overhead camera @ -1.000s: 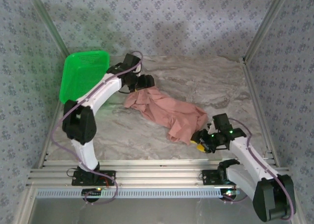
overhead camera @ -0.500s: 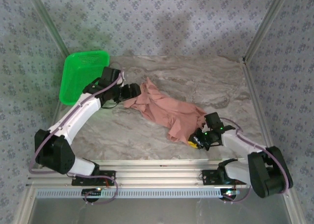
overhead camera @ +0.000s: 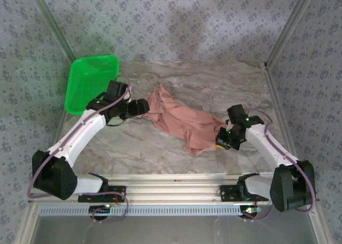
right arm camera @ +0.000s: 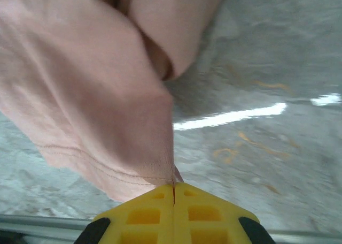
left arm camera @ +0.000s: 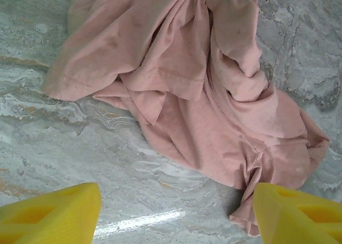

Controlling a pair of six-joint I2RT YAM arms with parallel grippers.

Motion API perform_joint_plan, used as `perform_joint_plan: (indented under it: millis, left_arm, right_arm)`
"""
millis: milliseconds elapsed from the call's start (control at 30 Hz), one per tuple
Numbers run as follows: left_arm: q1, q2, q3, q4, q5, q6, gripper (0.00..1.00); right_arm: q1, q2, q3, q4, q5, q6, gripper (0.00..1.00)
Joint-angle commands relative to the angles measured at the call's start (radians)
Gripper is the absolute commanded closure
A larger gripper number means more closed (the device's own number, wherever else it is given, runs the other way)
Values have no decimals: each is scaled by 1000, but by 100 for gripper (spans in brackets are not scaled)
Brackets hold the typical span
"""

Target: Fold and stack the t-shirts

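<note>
Marble tabletop (overhead camera: 214, 83) — right gripper (overhead camera: 220, 143) pinches the t-shirt (overhead camera: 181, 121) by its hem; left gripper (overhead camera: 144, 106) spread, beside it.

Soft matt cloth t-shirt (left arm camera: 203, 94) on a glossy, smooth marbled tabletop (left arm camera: 80, 169) (yellow plastic fingers (right arm camera: 144, 217), green plastic basket (overhead camera: 88, 86))

The scene is lit brightly and evenly. Glare is seen on the marble table (right arm camera: 278, 164) in both wrist views. Soft shadows are cast beside the t-shirt (right arm camera: 80, 94). The yellow fingertips (left arm camera: 53, 212) are fairly sharp.
</note>
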Motion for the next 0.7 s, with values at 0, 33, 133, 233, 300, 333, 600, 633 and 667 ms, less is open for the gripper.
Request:
perform_joint_plan:
  millis: [0,33,133,233,300,333,600,633,667]
  left_arm:
    - [6,-8,-1,-7,-6,19,26]
    - [6,-5,-2,-5,-3,19,25]
    - [6,0,-9,-1,5,15,25]
    - [6,3,-17,-1,8,15,26]
    - [6,5,-21,0,9,15,26]
    - [6,5,-22,1,11,17,26]
    - [6,-17,-41,-21,10,21,26]
    - [6,-26,-47,-22,8,19,26]
    - [7,-31,-52,-23,9,18,26]
  right_arm:
    - [-25,-1,54,-153,113,-86,100]
    - [-29,9,57,-151,129,-85,100]
    - [-20,51,57,-123,199,-80,98]
    - [-12,87,45,-82,230,-74,97]
    - [-14,103,33,-46,221,-50,97]
    - [-20,116,32,-31,225,-44,97]
    - [-57,88,-13,40,144,4,51]
    - [-79,45,-34,54,110,25,48]
    - [-101,9,-52,66,79,40,46]
